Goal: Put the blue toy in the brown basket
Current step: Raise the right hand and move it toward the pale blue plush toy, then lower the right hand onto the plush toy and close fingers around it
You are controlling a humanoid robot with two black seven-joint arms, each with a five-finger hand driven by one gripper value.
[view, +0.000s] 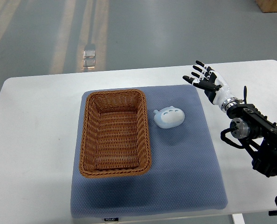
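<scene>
- Right hand (pixel 204 77) hovers above the far right part of the counter (pixel 36 140), its fingers spread and holding nothing; its arm comes in from the right edge of the view.
- No left hand shows anywhere in the view.
- A pale blue toy (pixel 169 117), rounded and animal-like with small dark marks on top, lies on the blue-grey mat (pixel 185 177), just to the right of the basket and apart from its rim.
- The brown wicker basket (pixel 85 140) sits on the left half of the mat, upright, and nothing can be seen inside it.
- The hand is farther away and to the right of the toy, with a clear stretch of mat and counter between them; nothing touches the toy.
- As a judgement, the task stands at its start: the toy is not grasped, not lifted, and not in the basket.
- What remains, judging from the layout: reaching down and left to the toy, closing around it, carrying it the short way left over the basket's rim, and letting go inside.
</scene>
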